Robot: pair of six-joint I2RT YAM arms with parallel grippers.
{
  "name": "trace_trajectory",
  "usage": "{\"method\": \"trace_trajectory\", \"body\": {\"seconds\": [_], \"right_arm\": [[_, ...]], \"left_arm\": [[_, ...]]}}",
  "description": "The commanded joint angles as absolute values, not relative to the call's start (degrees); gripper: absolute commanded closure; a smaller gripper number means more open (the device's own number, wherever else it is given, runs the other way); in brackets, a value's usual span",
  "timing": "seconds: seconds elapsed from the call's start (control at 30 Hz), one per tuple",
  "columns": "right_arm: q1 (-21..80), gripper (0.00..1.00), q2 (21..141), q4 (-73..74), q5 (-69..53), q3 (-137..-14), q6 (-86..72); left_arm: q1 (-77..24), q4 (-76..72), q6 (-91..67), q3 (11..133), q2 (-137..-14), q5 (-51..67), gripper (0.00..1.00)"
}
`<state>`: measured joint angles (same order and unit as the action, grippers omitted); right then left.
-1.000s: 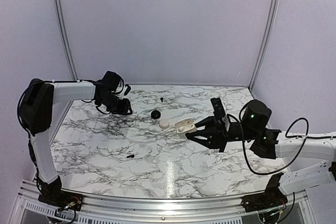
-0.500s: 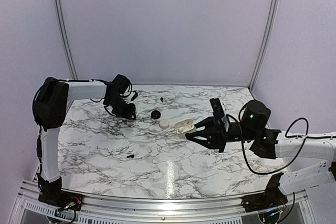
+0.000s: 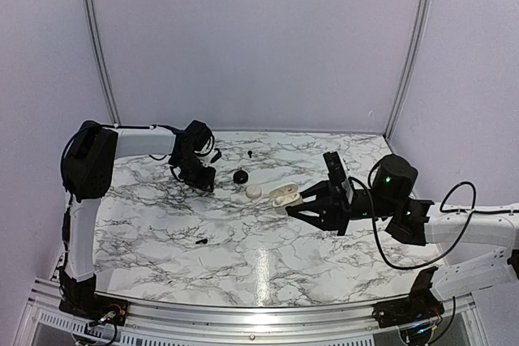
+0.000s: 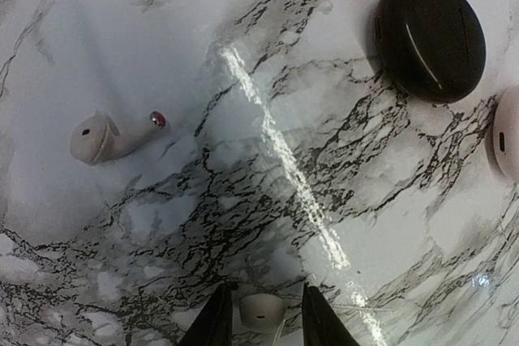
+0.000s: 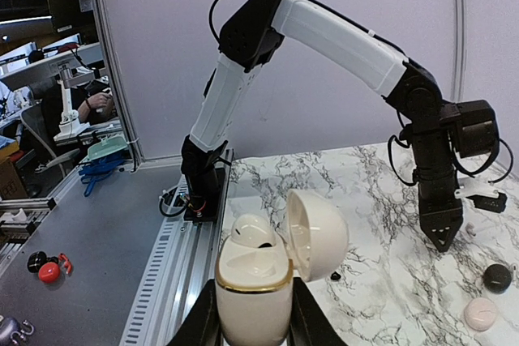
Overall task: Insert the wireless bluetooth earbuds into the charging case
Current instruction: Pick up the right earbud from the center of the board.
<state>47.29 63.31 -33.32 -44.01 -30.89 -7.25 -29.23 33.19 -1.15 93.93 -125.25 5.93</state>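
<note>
My right gripper (image 5: 254, 285) is shut on the cream-white charging case (image 5: 253, 309), held upright above the table with its lid (image 5: 318, 237) swung open. One white earbud (image 5: 253, 235) sits in a socket; the other socket shows empty. The case (image 3: 284, 194) hangs mid-table. My left gripper (image 4: 263, 288) points down, low over the marble left of the black puck, with its fingers apart. A small white earbud head (image 4: 261, 311) lies between them, a gap on each side. A second white earbud (image 4: 109, 135) with a red-tipped stem lies loose on the table.
A black round puck (image 3: 240, 176) and a pale round pebble (image 3: 254, 191) lie between the two grippers. Tiny black stubs lie at the back (image 3: 250, 153) and front left (image 3: 201, 241). The left arm (image 5: 324, 30) arches over the table's left side.
The left gripper has come down toward the table, and its fingers have narrowed a little. The right arm and the case have stayed still.
</note>
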Motion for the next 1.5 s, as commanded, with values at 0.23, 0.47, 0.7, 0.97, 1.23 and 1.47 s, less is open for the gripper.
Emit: {"method": "trace_trajectory", "body": {"seconds": [0.23, 0.47, 0.7, 0.97, 1.23, 1.47], "right_arm": [[46.93, 1.00, 63.54, -34.18, -44.03, -31.73, -7.71], [46.93, 1.00, 63.46, -34.15, -44.21, -31.79, -8.08], [46.98, 1.00, 63.63, -34.29, -44.38, -31.95, -8.33], [47.20, 1.00, 63.64, -34.37, -44.47, -31.79, -8.53], [47.65, 1.00, 63.80, -34.71, -44.47, -31.73, -8.70], [47.81, 1.00, 63.81, -35.35, -44.52, -31.38, -8.87]], "left_arm": [[-29.89, 37.53, -0.35, 92.82, -123.77, 2.82, 0.81], [-29.89, 36.52, -2.06, 84.99, -118.23, 2.70, 0.90], [-29.96, 34.85, -5.86, 73.58, -108.11, 0.47, 0.91], [-32.03, 38.09, -9.57, 64.25, -101.00, -1.13, 0.89], [-34.05, 40.11, -15.14, 59.53, -98.51, -0.72, 0.87], [-35.28, 42.49, -15.38, 60.47, -100.26, -2.51, 0.75]]}}
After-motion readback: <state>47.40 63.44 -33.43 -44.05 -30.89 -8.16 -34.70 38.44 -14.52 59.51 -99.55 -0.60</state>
